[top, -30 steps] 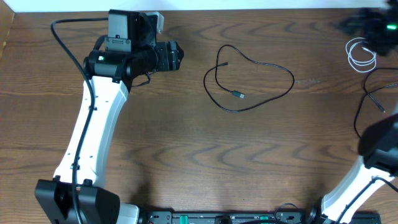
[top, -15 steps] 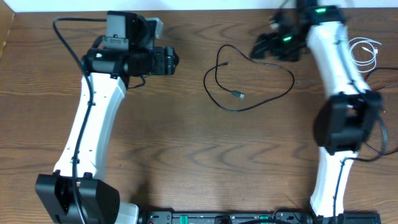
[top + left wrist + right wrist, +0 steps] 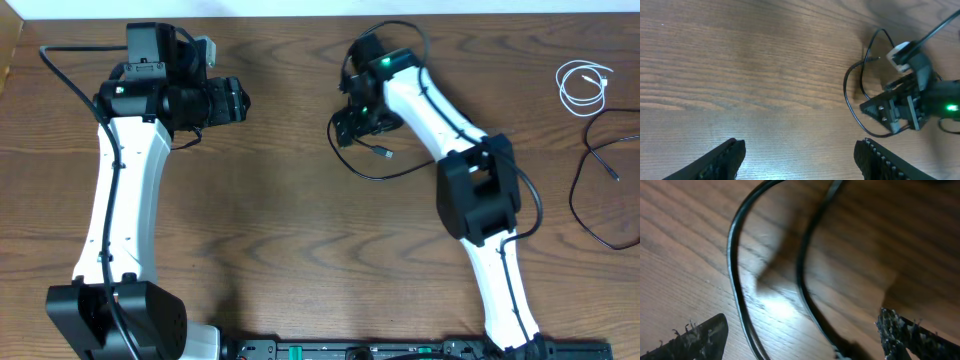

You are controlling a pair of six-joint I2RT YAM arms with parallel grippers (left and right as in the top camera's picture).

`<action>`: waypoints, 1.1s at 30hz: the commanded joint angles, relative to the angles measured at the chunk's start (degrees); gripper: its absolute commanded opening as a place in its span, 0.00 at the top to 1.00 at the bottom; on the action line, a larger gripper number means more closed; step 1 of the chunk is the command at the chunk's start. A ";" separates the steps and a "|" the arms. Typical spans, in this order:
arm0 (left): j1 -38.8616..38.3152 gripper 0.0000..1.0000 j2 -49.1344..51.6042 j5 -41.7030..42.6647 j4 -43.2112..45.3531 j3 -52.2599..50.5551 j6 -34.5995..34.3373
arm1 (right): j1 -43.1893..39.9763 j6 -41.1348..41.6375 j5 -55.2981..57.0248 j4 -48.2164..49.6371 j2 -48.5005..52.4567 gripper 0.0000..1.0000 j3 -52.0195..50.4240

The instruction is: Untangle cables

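Coiling far right, white cable (image 3: 564,90) shows only overhead.

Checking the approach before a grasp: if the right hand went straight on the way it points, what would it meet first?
Most likely the black cable: two of its strands lie between the open fingers of the right hand, on the table just beyond. Depth is unclear.

I see brown wood-grain tabletop (image 3: 250,250) filling every view. Soft glare patch (image 3: 772,305) on wood directly under right tool (image 3: 802,340). Pale strip (image 3: 300,8) along far edge, beyond that tool; wall or other surface, can't tell. Black rail (image 3: 350,350) along near edge, behind it. Light even, shadows faint.
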 commanded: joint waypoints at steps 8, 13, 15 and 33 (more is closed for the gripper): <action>0.24 0.25 0.35 -0.11 -0.48 -0.22 -0.26 | 5.84 -1.44 5.66 -3.98 2.97 0.07 -0.22; 0.24 0.25 0.35 -0.11 -0.72 -0.22 -0.26 | 7.98 1.38 10.23 -6.34 2.97 0.08 -0.63; 0.24 0.25 0.35 -0.11 -0.87 -0.22 -0.26 | 8.41 2.49 11.45 -6.64 2.97 0.09 -1.09; 0.24 0.25 0.37 -0.11 -1.51 -0.22 -0.26 | 8.50 4.17 11.50 -4.87 2.97 0.92 -6.34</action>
